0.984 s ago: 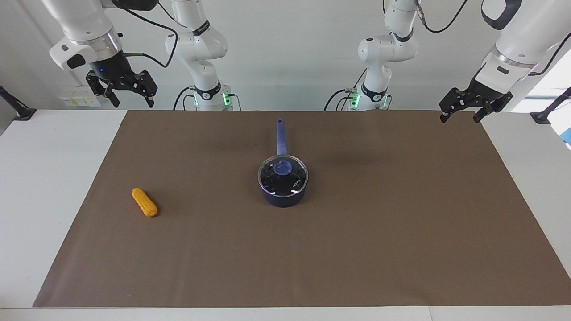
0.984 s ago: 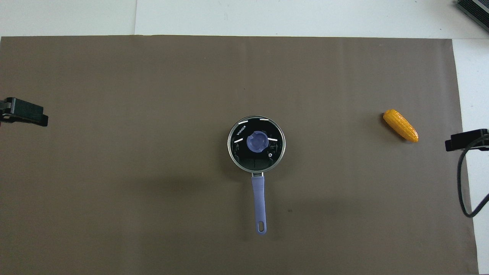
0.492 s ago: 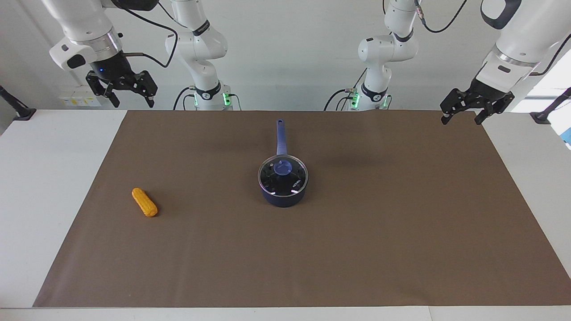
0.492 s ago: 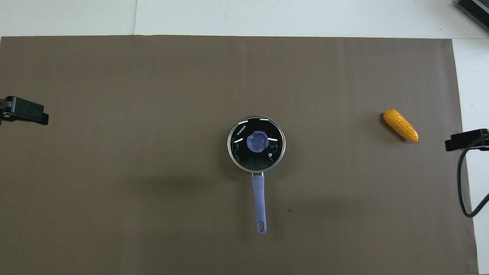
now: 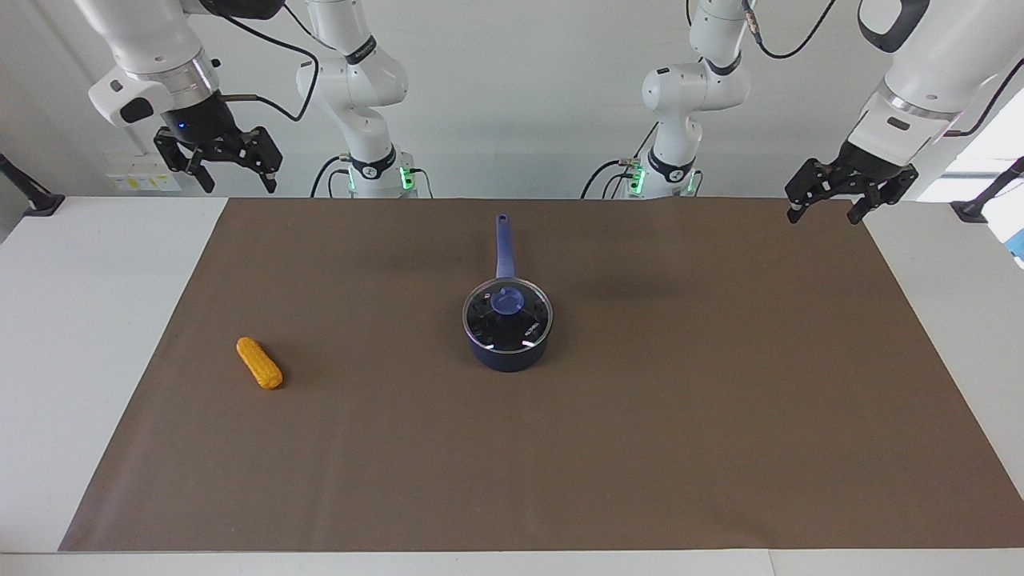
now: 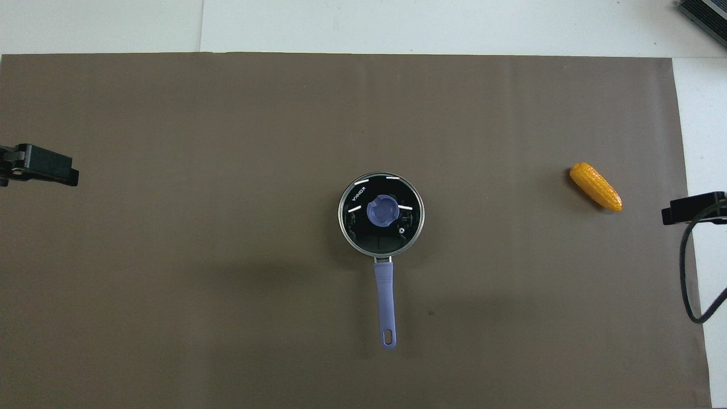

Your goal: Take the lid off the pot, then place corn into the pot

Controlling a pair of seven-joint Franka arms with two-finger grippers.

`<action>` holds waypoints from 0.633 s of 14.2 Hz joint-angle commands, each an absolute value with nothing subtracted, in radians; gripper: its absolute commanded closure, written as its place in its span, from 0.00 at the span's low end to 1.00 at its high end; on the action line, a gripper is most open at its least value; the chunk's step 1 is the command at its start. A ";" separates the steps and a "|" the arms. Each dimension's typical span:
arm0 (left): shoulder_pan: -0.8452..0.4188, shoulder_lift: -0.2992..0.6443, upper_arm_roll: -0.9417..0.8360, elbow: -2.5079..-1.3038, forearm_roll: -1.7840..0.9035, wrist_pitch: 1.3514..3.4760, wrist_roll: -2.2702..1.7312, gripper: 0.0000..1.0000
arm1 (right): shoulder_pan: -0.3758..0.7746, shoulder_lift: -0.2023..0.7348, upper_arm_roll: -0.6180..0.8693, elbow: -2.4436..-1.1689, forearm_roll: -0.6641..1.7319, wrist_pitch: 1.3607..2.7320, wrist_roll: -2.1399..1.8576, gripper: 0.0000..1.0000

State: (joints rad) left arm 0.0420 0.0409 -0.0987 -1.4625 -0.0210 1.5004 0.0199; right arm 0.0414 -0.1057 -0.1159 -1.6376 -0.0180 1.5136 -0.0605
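The dark blue pot [image 5: 507, 354] [image 6: 381, 248] stands mid-mat, its long blue handle [image 5: 503, 244] pointing toward the robots. The glass lid [image 5: 524, 328] [image 6: 355, 221] with its blue knob [image 5: 507, 300] [image 6: 381, 211] rests on the pot. The orange-yellow corn [image 5: 259, 362] [image 6: 595, 186] lies on the mat toward the right arm's end. My left gripper [image 5: 824, 214] hangs open and empty over the mat's edge at its own end. My right gripper [image 5: 240, 186] hangs open and empty over the mat's edge, above and well apart from the corn.
A brown mat [image 5: 688, 448] covers most of the white table [image 5: 88, 320]. A dark object [image 6: 704, 14] sits at the table's corner farthest from the robots, at the right arm's end. A black cable [image 6: 688, 272] loops down from the right gripper.
The left gripper has shifted slightly inward over the mat toward the pot. The right arm, pot, lid and corn have not moved.
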 commanded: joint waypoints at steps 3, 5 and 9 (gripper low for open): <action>-0.017 0.012 -0.094 -1.503 -0.023 1.506 0.023 0.00 | 0.035 -0.112 -0.117 -1.649 -0.014 1.528 -0.055 0.00; -0.049 0.014 -0.092 -1.519 -0.020 1.517 0.014 0.00 | 0.035 -0.113 -0.117 -1.649 -0.014 1.528 -0.055 0.00; -0.110 0.037 -0.092 -1.532 -0.011 1.554 0.005 0.00 | 0.028 -0.112 -0.118 -1.648 -0.012 1.526 -0.057 0.00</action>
State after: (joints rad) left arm -0.0679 0.0429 -0.1049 -1.4975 -0.0209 1.5180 0.0176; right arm 0.0395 -0.1057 -0.1184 -1.6376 -0.0180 1.5136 -0.0605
